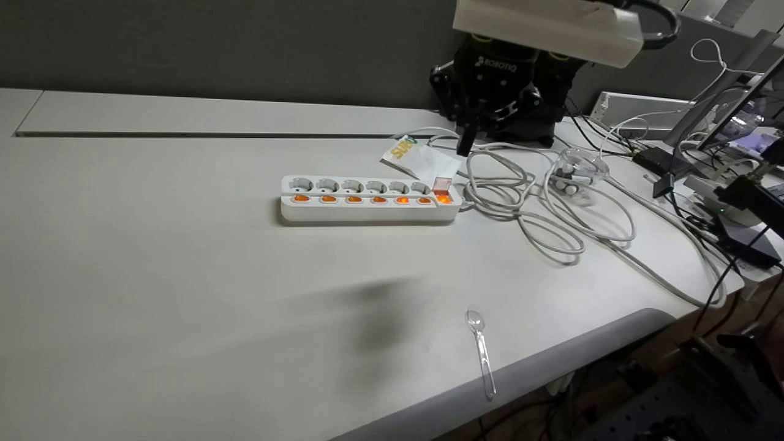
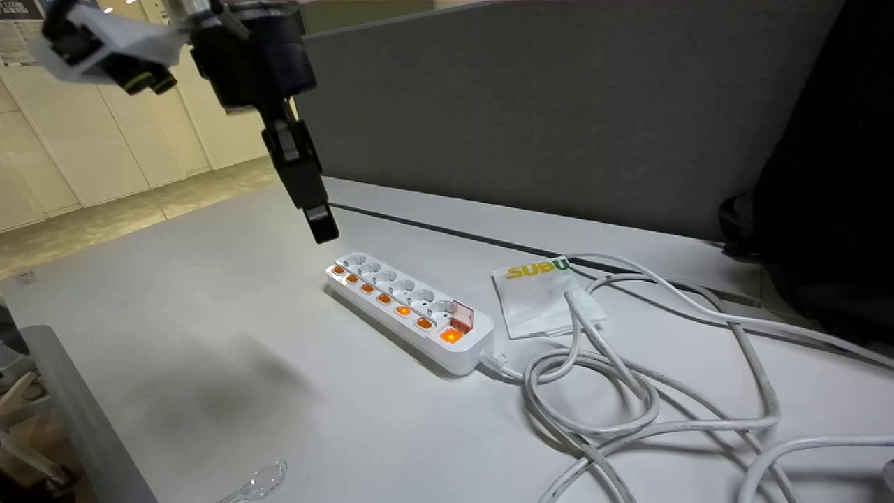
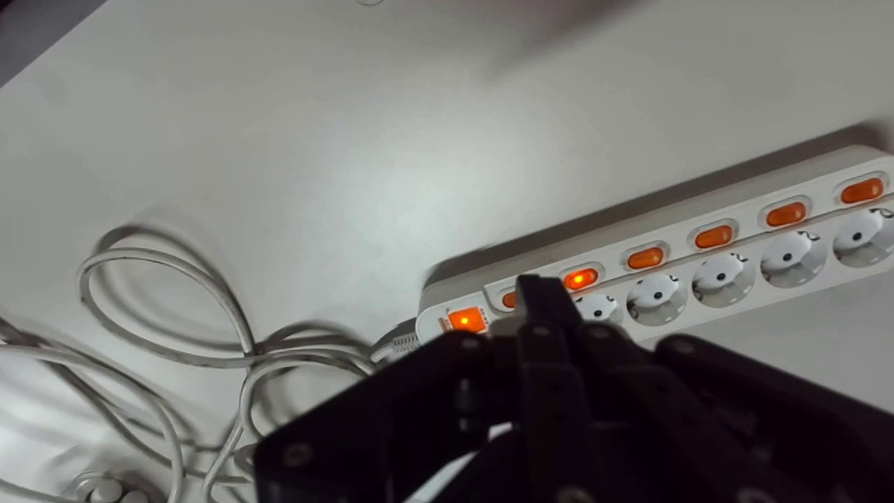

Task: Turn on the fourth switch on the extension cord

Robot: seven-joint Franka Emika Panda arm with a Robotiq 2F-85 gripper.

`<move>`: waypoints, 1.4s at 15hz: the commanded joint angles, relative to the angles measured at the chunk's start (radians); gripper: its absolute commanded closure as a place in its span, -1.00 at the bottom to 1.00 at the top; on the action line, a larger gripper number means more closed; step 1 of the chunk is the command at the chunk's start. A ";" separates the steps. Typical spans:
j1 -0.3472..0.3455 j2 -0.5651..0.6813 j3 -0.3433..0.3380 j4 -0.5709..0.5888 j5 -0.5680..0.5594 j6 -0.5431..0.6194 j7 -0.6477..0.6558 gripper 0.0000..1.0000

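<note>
The white extension cord (image 1: 367,212) lies flat on the table, also in an exterior view (image 2: 398,328) and the wrist view (image 3: 683,269). It has a row of round sockets and small orange switches. The larger switch (image 1: 444,199) at the cable end glows, with a reddish clear cover standing up beside it. The small switch (image 3: 580,279) second from the cable end is lit; the other small ones look unlit. My gripper (image 2: 323,227) is shut and empty above the strip, touching nothing. In the wrist view its fingertips (image 3: 548,293) partly hide the small switch nearest the cable end.
A loose tangle of white and grey cables (image 1: 508,190) lies by the cable end. A paper napkin (image 2: 548,300) lies behind the strip. A clear spoon (image 1: 482,352) lies near the table's front edge. A clear plastic cup (image 1: 579,168) and a grey partition (image 2: 545,112) stand further back.
</note>
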 commanded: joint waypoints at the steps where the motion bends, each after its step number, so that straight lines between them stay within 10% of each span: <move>1: 0.012 0.112 -0.042 0.065 -0.024 0.032 0.013 1.00; 21: 0.199 0.579 -0.121 0.457 0.121 0.029 -0.144 1.00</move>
